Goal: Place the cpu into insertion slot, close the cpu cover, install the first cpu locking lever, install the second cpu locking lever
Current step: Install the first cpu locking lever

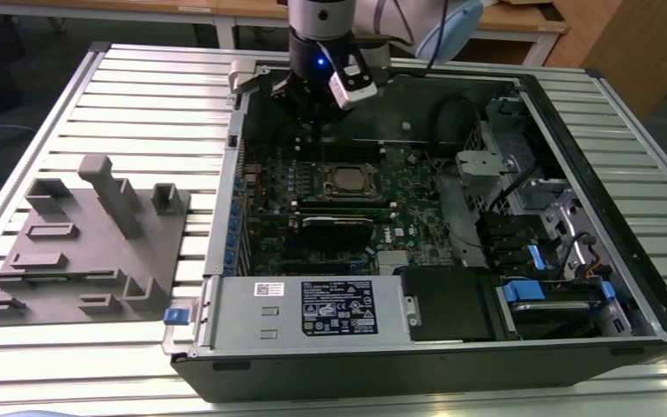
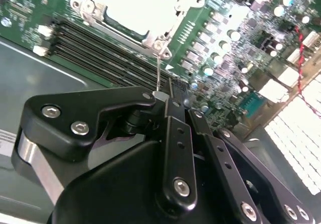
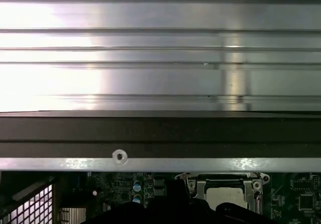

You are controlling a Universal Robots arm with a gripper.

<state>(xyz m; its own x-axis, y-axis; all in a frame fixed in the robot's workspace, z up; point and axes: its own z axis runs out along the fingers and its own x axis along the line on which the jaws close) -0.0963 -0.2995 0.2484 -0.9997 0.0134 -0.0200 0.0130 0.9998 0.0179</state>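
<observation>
Silver-grey cpu (image 2: 131, 5) just ahead of gripper (image 2: 173, 99)

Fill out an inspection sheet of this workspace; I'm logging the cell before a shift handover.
Surface: slatted metal table, carrying an open computer case.
Job's things: cpu on the motherboard, cpu cover flat around it; thin locking lever standing up from the cover's corner.
Clutter: grey fixture block at the exterior view's left of the case.
Grippers: gripper shut on the lever's end.
Cables: black cable loop inside the case; red wire at the board's edge.
Surroundings: wooden furniture behind the table.
</observation>
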